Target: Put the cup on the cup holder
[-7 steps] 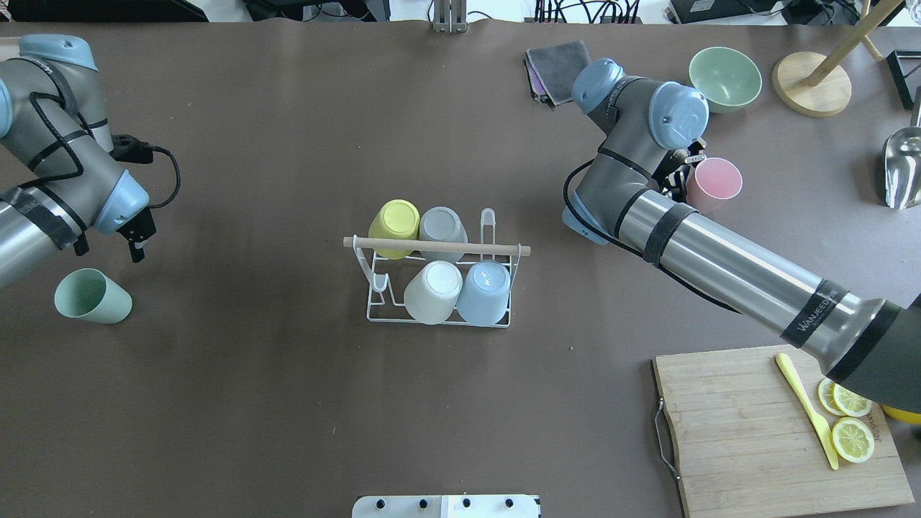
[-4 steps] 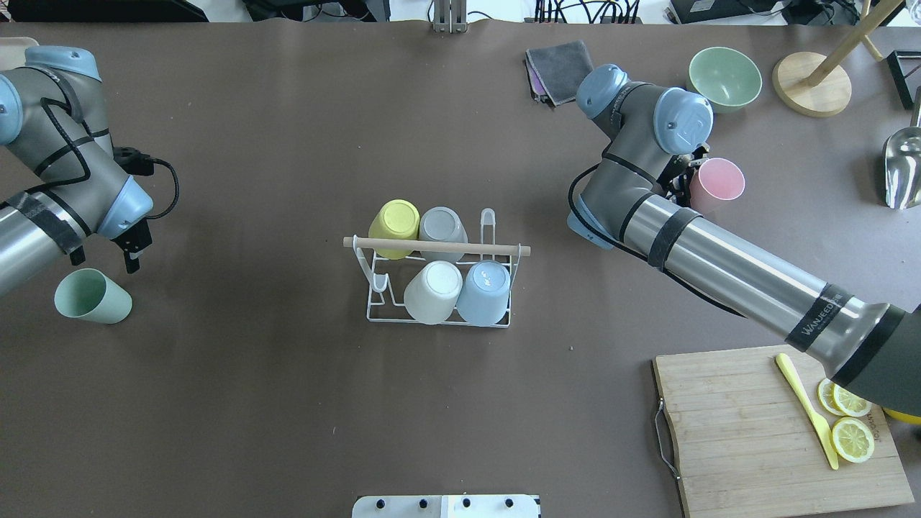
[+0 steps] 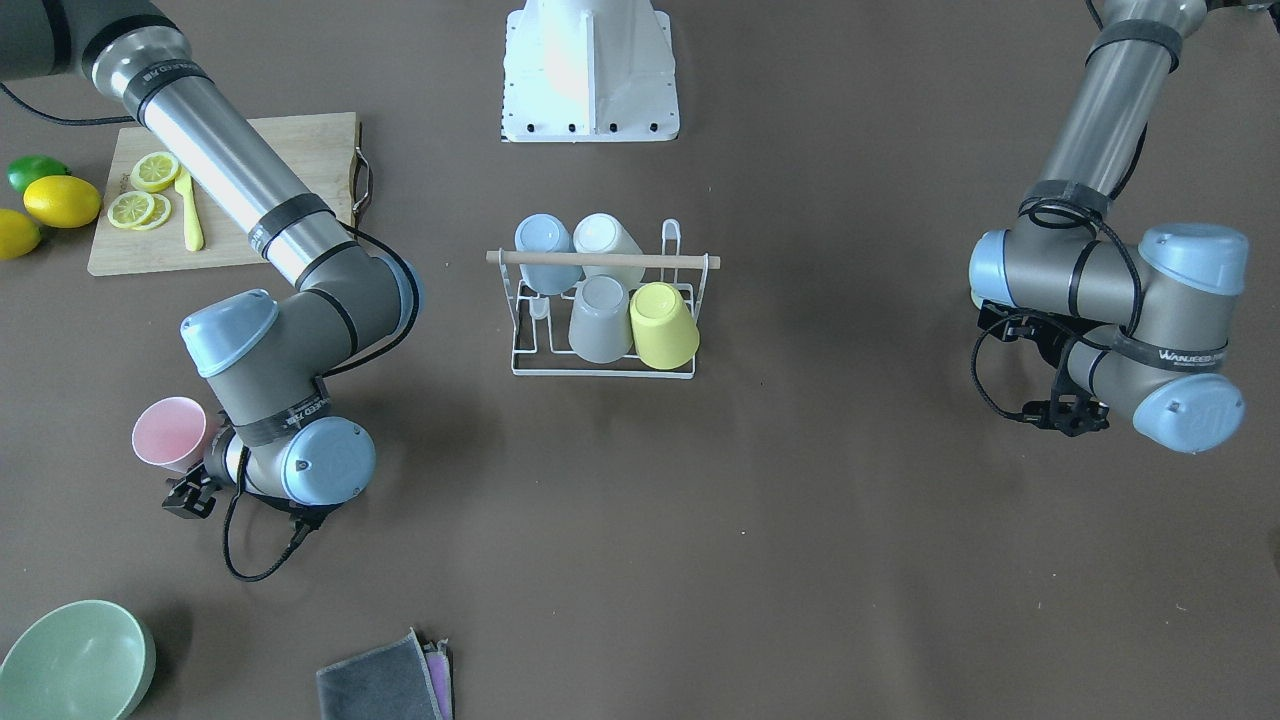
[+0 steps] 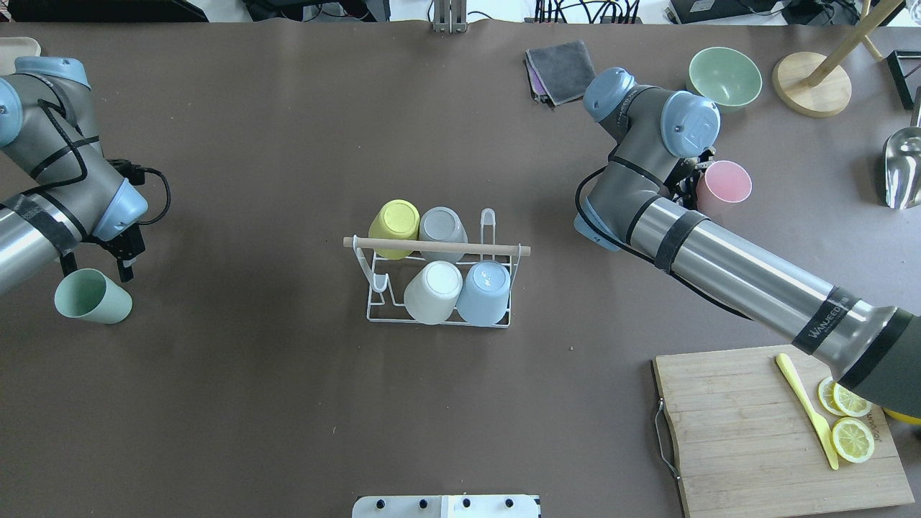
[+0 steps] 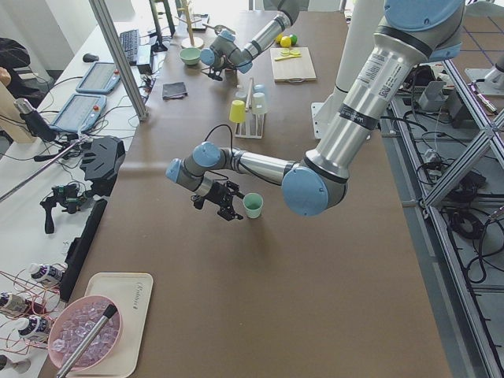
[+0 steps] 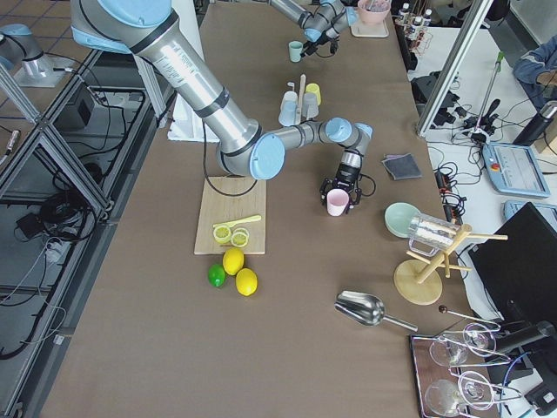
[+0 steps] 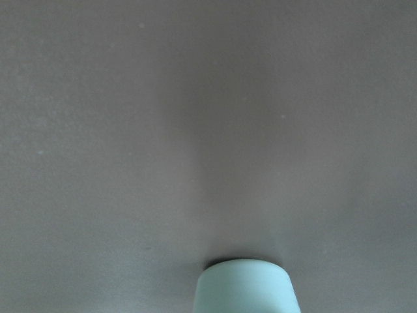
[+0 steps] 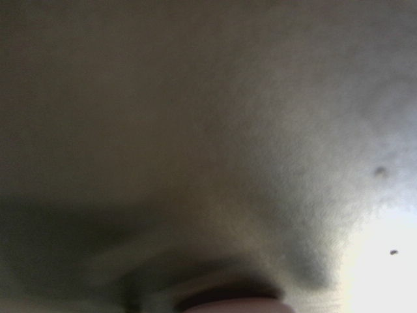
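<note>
The mint-green plastic cup (image 4: 92,296) wants the spread left jaws squared over its rim before closing; the right jaws are at the pink plastic cup (image 4: 727,182), grip unclear.

Bench notes: my table (image 4: 288,403) is covered in a matte brown sheet, evenly lit. Across from me runs a white side bench (image 5: 31,169) carrying 2 tablets (image 5: 98,76). Brown tiled floor (image 5: 472,331) lies behind my base.

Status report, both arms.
Left gripper open beside green cup. Right gripper at pink cup, grip unclear. Cup holder carries four cups, end prongs free; no obstacle seen.
</note>
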